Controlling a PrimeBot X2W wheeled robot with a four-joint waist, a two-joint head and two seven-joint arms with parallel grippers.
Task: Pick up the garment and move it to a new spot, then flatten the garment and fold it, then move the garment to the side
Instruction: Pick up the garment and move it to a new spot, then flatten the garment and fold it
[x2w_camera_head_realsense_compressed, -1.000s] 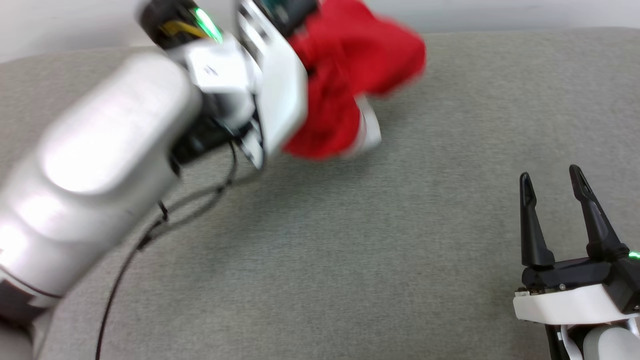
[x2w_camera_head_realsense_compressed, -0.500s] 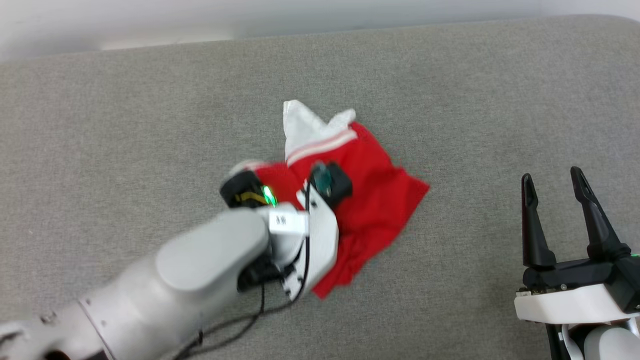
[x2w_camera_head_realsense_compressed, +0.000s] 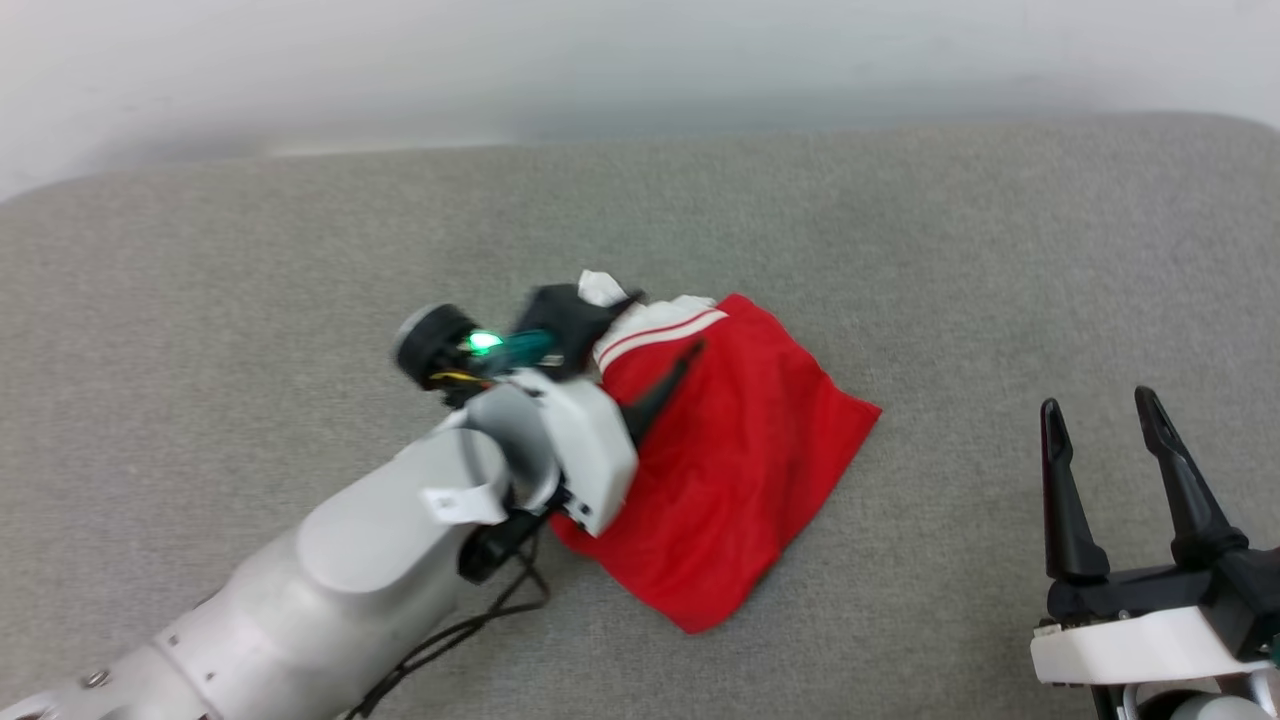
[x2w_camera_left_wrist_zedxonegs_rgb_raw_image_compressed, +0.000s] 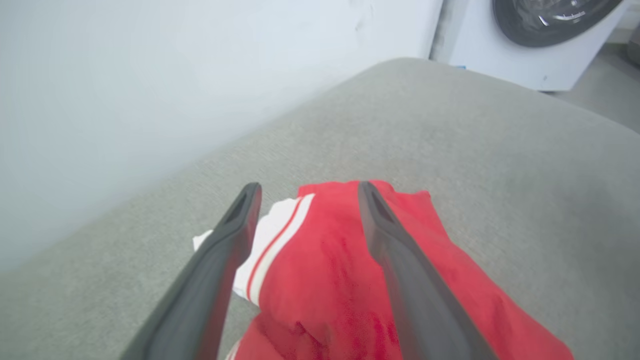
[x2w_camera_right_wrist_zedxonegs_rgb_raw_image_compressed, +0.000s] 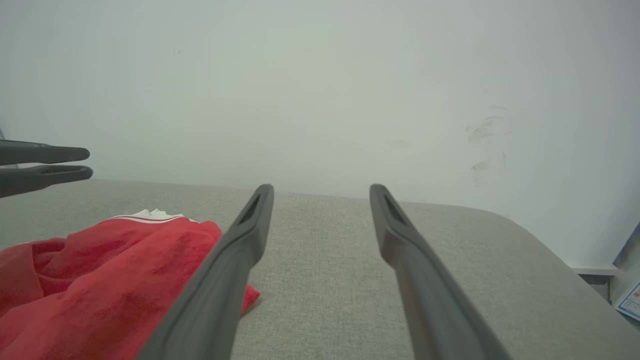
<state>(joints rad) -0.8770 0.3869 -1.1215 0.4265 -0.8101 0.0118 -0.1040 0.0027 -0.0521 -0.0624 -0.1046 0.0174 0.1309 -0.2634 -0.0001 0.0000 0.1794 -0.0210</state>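
Released within the last second, the garment (x2w_camera_head_realsense_compressed: 740, 470) now lies in a crumpled red heap near the middle of the grey cushion (x2w_camera_head_realsense_compressed: 900, 250); a moment ago it hung bunched from the raised left arm, and the head camera has also shifted since then. Seen from its own wrist, the left gripper (x2w_camera_left_wrist_zedxonegs_rgb_raw_image_compressed: 308, 186) stands with its two fingers spread wide and nothing pinched between them, hovering just over the heap's far-left end, where a white sleeve panel (x2w_camera_left_wrist_zedxonegs_rgb_raw_image_compressed: 270, 225) with red-and-white trim pokes out. From there the cloth lies mostly to the right of that gripper and toward the robot, its long axis running roughly from the white panel at the far end down to a red corner at the near end. The right gripper (x2w_camera_head_realsense_compressed: 1097, 402), also fully spread and empty, waits well apart at the near right, with the heap to its left and farther out, so the left arm is plainly the nearer. Flattening looks like the next job, and it probably needs both arms at opposite edges. A black cable (x2w_camera_head_realsense_compressed: 470, 625) loops under the left forearm. Behind the cushion rises a pale wall (x2w_camera_head_realsense_compressed: 640, 60), and a washing machine (x2w_camera_left_wrist_zedxonegs_rgb_raw_image_compressed: 540, 45) stands off its far end.
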